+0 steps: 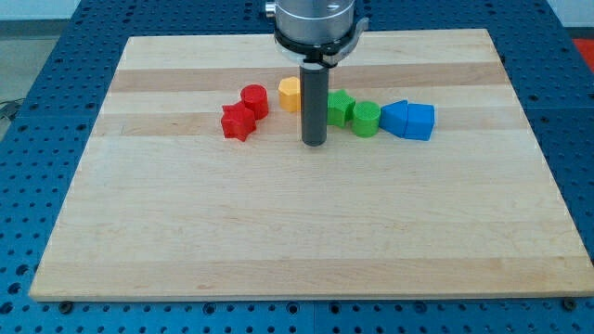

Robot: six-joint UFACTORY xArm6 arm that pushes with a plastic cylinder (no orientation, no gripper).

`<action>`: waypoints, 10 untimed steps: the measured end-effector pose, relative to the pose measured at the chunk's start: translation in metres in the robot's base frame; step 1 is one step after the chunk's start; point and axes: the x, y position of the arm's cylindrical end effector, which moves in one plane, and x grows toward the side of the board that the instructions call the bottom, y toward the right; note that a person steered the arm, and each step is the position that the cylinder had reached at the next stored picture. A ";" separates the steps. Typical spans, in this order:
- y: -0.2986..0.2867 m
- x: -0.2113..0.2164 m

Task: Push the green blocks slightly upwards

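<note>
Two green blocks lie near the middle of the wooden board (pixel 278 232): a green star-like block (pixel 340 107) partly hidden behind the rod, and a green cylinder (pixel 366 119) just to its right. My tip (pixel 314 143) rests on the board just below and left of the green star-like block, close to it; I cannot tell if they touch. The rod rises from the tip to the arm's head at the view's top.
A yellow hexagonal block (pixel 290 94) sits just left of the rod. A red cylinder (pixel 254 100) and a red star (pixel 238 122) lie further left. Two blue blocks (pixel 395 118) (pixel 420 122) sit right of the green cylinder.
</note>
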 end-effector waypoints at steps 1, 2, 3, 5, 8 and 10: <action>0.000 -0.011; 0.004 -0.040; 0.004 -0.041; 0.004 -0.023; 0.038 -0.014; 0.038 -0.049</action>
